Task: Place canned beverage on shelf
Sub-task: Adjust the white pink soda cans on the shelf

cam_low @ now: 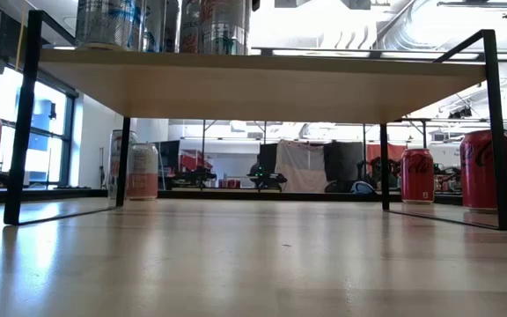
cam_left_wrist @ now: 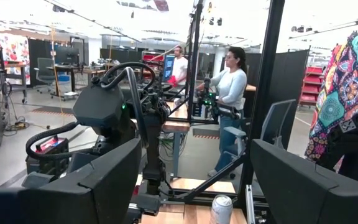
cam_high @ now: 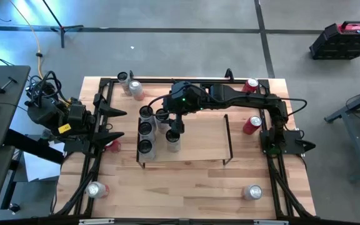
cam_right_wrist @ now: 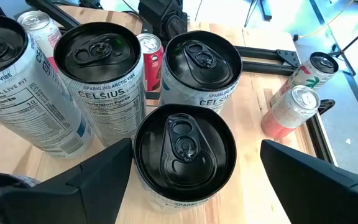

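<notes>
Celsius can stands on the shelf, between spread fingers

The Celsius can [cam_right_wrist: 185, 155] stands upright on the shelf [cam_high: 199, 140], directly between the right gripper [cam_right_wrist: 191, 180]'s jaws, which are spread either side and, as far as I can see, not pinching it. It's rigid but thin-walled and slick; I'd grip mid-body, gently. More Celsius cans [cam_right_wrist: 98, 74] cluster just beyond the jaws. The left gripper [cam_high: 114, 125] waits off-shelf, jaws open.
</notes>
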